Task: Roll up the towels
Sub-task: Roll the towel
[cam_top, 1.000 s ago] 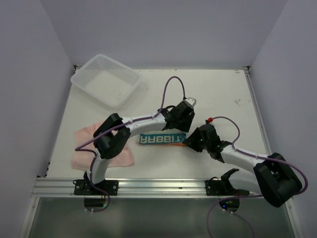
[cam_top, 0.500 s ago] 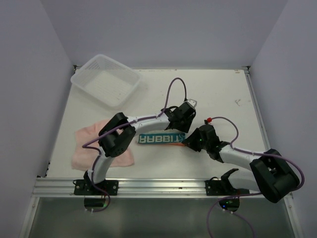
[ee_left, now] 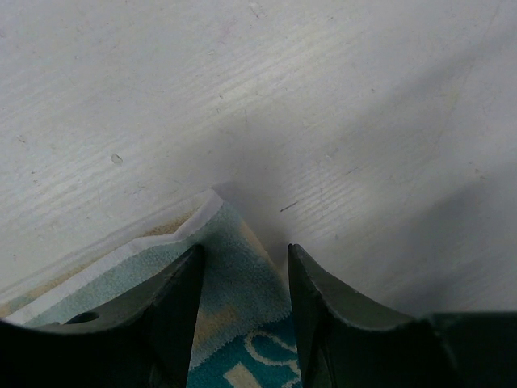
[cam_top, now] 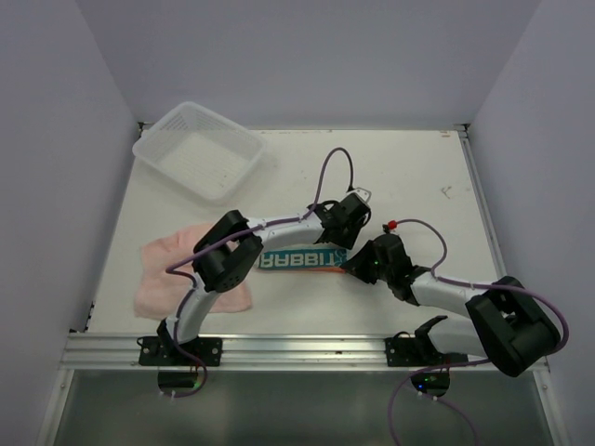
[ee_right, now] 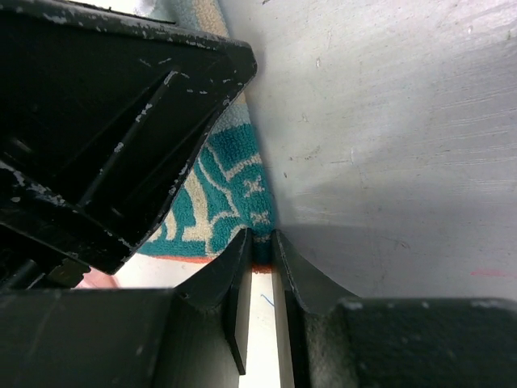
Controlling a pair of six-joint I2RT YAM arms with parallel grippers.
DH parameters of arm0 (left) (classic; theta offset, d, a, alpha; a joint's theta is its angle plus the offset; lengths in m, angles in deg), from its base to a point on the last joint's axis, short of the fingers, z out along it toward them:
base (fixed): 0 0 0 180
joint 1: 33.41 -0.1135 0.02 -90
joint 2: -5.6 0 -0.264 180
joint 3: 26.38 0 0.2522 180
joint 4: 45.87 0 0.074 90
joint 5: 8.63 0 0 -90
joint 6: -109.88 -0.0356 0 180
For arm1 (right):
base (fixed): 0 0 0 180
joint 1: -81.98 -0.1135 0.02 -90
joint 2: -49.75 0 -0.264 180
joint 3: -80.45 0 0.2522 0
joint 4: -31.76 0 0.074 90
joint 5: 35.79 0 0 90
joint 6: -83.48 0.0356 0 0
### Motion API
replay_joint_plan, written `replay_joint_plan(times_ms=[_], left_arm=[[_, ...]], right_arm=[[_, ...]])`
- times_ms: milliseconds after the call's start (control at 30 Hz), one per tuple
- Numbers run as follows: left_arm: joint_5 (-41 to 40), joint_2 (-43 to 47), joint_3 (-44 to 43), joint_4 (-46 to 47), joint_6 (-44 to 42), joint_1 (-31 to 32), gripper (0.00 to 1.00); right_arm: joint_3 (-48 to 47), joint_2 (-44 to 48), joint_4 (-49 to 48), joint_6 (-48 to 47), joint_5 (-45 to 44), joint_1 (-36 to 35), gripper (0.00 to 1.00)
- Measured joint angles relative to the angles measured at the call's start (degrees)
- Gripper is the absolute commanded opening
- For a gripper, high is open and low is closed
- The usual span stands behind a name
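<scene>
Printed towel (cam_top: 296,260) lies left-right; right hand (ee_right: 260,236) pinches its end, left hand (ee_left: 245,255) open.

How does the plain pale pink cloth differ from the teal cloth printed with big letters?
The plain pale pink towel bears no print; the teal lettered towel has big letters and an orange edge. The pink towel lies spread and rumpled; the lettered towel is a narrow strip. No gripper touches the pink towel; the right gripper pinches the lettered towel's end. Both lie on the white table.
</scene>
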Motion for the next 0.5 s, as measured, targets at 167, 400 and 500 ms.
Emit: replay_joint_plan(times_ms=[167,400,500], left_arm=[[-1.90,-0.68,-1.44,-1.46,-0.52,0.61,0.47],[-4.59,-2.78,-4.57,-4.76,-1.20,0.79,0.26],[-5.16,-4.00,-6.84,-6.78,-1.36,0.90,0.19]], right_arm=[[0.28,-0.35,-0.92,-0.66,0.09,0.00,0.15],[0.28,-1.51,-2.67,-2.32,0.50,0.00,0.08],[0.28,-1.73,-3.13,-3.32,0.50,-0.02,0.07]])
